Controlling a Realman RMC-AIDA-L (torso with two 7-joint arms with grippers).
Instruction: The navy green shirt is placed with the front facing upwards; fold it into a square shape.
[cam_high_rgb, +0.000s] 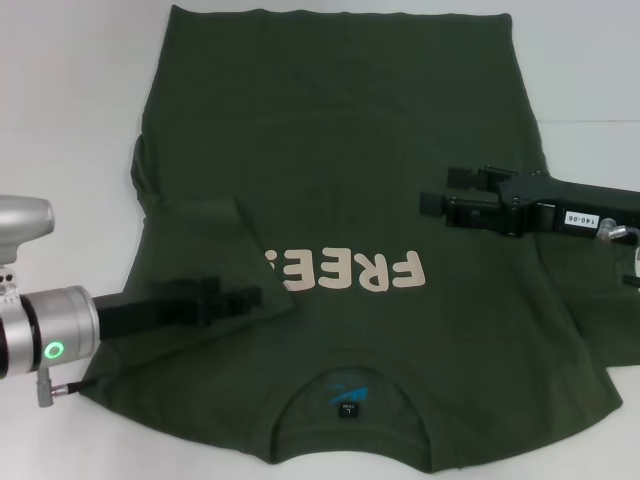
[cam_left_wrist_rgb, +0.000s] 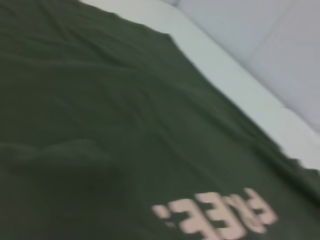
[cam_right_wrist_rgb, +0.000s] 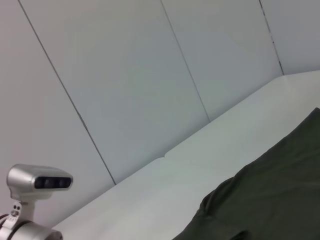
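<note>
The navy green shirt (cam_high_rgb: 340, 150) lies flat on the white table, front up, with its collar and blue neck label (cam_high_rgb: 346, 396) nearest me. On my left, one sleeve is folded inward over the chest and covers the end of the cream letters (cam_high_rgb: 350, 272). My left gripper (cam_high_rgb: 245, 298) moves low over that folded flap, near its edge. My right gripper (cam_high_rgb: 438, 190) hovers open above the shirt's right side with nothing between its fingers. In the left wrist view the shirt (cam_left_wrist_rgb: 100, 125) fills most of the frame, with the letters (cam_left_wrist_rgb: 220, 217) close by. The right wrist view shows mostly wall and table, with part of the shirt.
The white table (cam_high_rgb: 70, 100) shows bare to the left and at the far right (cam_high_rgb: 590, 100) of the shirt. A pale panelled wall (cam_right_wrist_rgb: 125, 75) stands behind the table. The left arm's wrist camera housing (cam_right_wrist_rgb: 40, 182) shows in the right wrist view.
</note>
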